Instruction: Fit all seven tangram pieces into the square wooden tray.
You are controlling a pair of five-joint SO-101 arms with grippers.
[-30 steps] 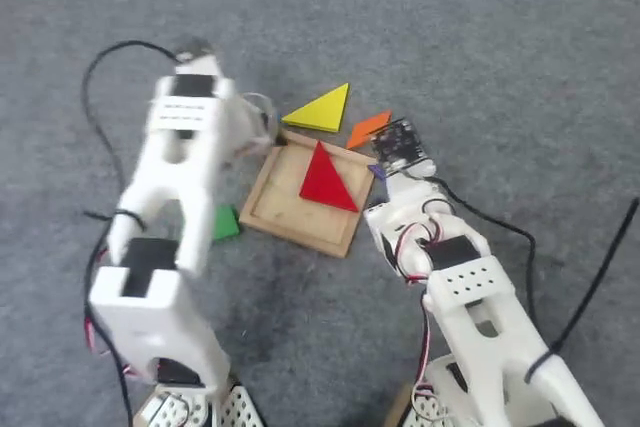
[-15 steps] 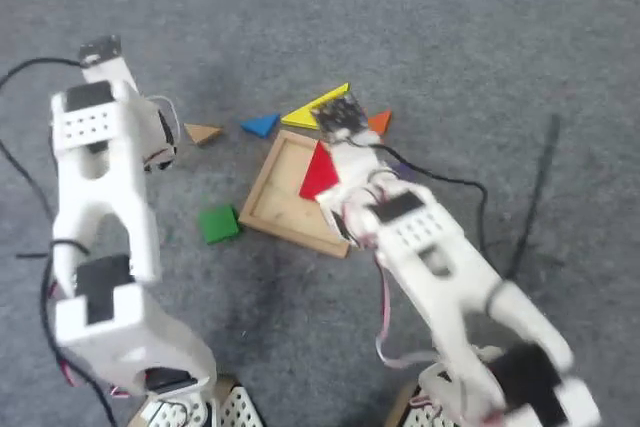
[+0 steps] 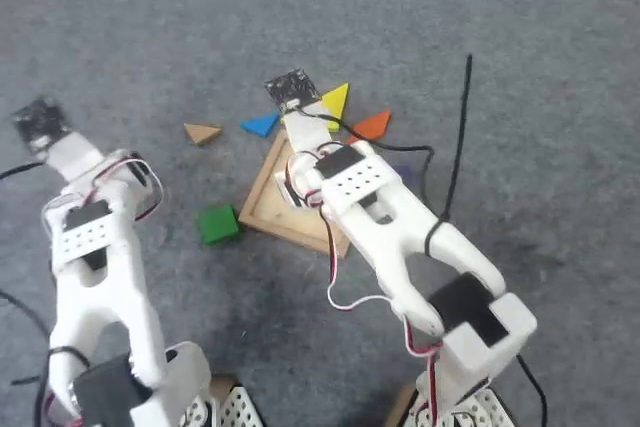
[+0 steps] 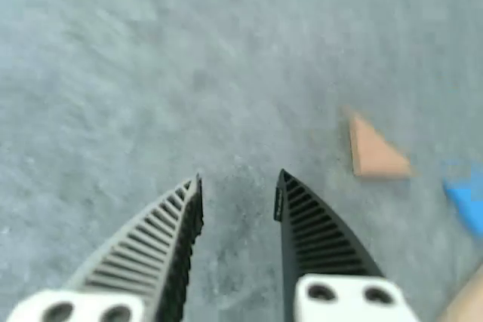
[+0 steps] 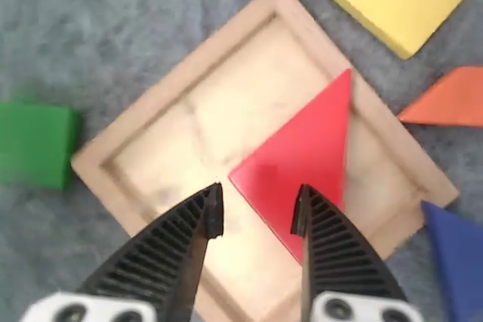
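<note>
- Tray [image 3: 262,183]: sits mid-carpet [image 3: 520,67], turned corner-on, largely under the right arm.
- One piece is in: the red triangle [image 5: 302,164] lies flat in the tray's right half. The left half is bare wood.
- Six pieces are still out.
  - The yellow triangle [image 3: 335,100] is just beyond the tray's far corner, with the orange piece [image 3: 371,126] to its right.
  - The dark blue piece [image 5: 456,254] is by the tray's right corner.
  - The green block [image 3: 217,224] is just left of the tray.
  - The blue triangle [image 3: 261,125] and tan triangle [image 3: 203,133] are far-left of the tray, the tan one further left.
- Right claw [image 5: 258,209]: jaws apart and holding nothing, hovering over the tray above the red triangle's near-left corner.
- Left claw [image 4: 238,186]: jaws apart and holding nothing, over bare carpet well left of the tray. The tan triangle is near and to its right.
- Step, as judged: early filling, between picks, with neither claw on a piece.
- Next move, as judged:
  - Check first that the red triangle is snug against the right rim, and nudge it there if not.
  - Then fetch the yellow triangle, its equal in size, and lay it long edge to long edge.
  - The left claw is best placed for the tan triangle.
</note>
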